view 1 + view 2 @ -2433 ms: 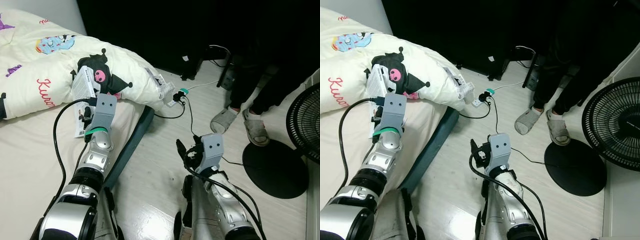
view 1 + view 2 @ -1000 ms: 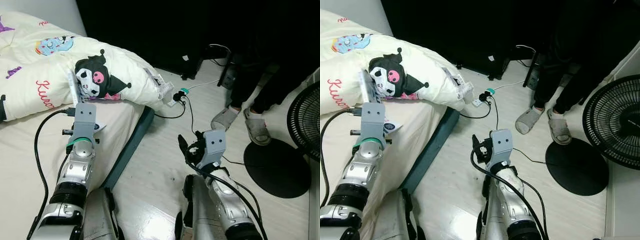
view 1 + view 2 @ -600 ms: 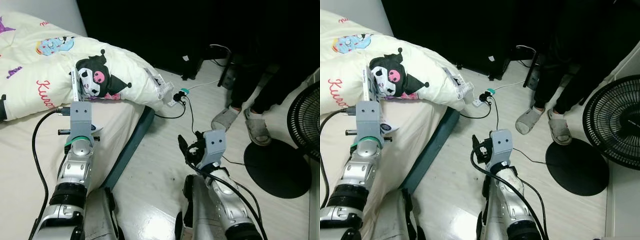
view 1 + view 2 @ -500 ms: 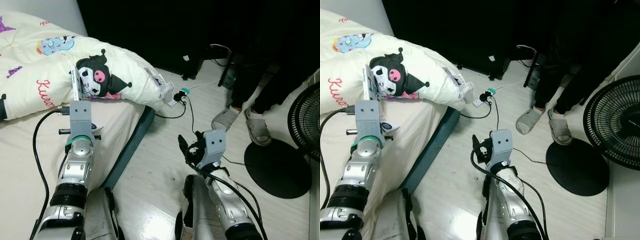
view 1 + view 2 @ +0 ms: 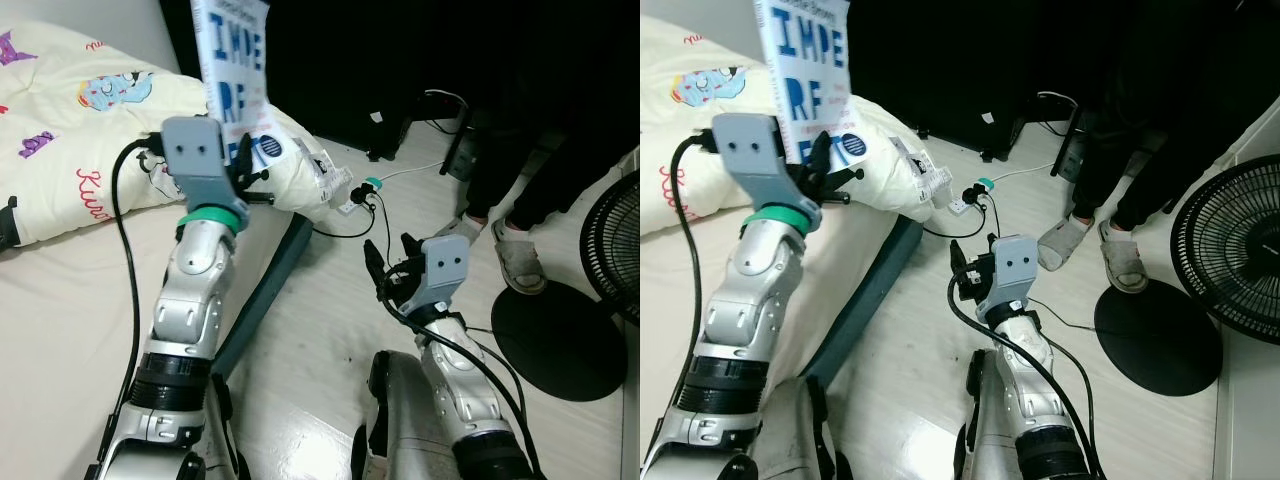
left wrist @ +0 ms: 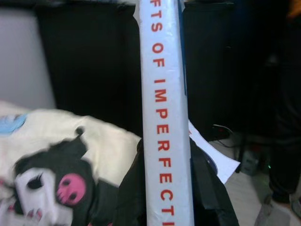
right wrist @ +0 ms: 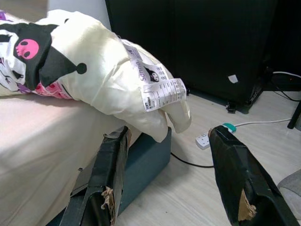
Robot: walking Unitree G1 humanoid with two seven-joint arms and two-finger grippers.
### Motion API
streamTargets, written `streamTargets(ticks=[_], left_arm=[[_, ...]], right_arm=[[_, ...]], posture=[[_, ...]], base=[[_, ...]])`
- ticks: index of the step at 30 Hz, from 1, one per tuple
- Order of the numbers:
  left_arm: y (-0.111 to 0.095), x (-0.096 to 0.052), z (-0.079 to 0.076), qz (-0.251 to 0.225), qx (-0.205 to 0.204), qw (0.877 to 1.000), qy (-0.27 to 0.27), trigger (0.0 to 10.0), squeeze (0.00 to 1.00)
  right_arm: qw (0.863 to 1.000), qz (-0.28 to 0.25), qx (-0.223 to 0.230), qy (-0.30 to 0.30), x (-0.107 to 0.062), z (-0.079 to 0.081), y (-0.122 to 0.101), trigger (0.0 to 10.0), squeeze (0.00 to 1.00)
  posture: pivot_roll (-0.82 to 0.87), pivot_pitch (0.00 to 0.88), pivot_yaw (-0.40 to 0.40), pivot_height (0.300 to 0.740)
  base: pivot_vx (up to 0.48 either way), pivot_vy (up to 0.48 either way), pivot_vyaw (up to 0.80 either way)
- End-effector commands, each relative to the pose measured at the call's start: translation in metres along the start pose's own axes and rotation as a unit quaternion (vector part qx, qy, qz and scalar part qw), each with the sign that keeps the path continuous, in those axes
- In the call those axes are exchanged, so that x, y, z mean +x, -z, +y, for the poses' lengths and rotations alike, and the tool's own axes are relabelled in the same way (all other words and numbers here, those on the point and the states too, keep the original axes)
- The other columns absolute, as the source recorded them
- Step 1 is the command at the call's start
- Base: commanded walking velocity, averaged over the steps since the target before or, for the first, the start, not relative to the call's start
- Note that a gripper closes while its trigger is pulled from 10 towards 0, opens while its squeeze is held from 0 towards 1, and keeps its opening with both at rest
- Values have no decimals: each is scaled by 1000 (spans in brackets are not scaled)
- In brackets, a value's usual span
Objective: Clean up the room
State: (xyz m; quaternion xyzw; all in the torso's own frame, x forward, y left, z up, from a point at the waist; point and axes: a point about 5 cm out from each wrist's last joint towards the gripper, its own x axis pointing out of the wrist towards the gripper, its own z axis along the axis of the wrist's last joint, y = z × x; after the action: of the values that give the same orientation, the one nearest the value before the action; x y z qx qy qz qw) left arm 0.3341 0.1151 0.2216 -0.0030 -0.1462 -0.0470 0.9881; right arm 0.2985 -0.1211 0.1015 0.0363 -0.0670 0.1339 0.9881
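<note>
Since it's clamped spine-out, book [image 5: 236, 75] rides upright upper left, off the bed [image 5: 60, 330] | left gripper [image 5: 243, 172] pinches its bottom edge | right gripper [image 5: 390, 272] spread apart, idle mid-frame over floor [image 5: 310, 330]

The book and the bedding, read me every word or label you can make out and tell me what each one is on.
"FTS OF IMPERFECT", red letters, cut off at both ends: spine of the book clamped in the left gripper.
"IMPE", "RF", large blue letters, partly hidden: the book's cover.
"Kuro", red script, cut off: cream comforter.
White care label on the comforter's corner: print too small to read.
</note>
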Motion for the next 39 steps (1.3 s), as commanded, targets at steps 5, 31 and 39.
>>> streamTargets(ticks=[5,31,39], left_arm=[[16,-15,-26,36,25,993,108,10000,0],[48,-25,-19,137,4,985,101,10000,0],[57,-29,-17,155,11,982,103,10000,0]], right_arm=[[1000,-6,2,0,-2,1,-1,10000,0],[1000,-2,3,-6,-1,3,0,10000,0],[1000,5,1,-4,-2,2,3,10000,0]], posture=[[-26,69,41,606],[-24,47,47,675],[-22,36,47,703]], base=[[0,0,0],[0,0,0],[0,0,0]])
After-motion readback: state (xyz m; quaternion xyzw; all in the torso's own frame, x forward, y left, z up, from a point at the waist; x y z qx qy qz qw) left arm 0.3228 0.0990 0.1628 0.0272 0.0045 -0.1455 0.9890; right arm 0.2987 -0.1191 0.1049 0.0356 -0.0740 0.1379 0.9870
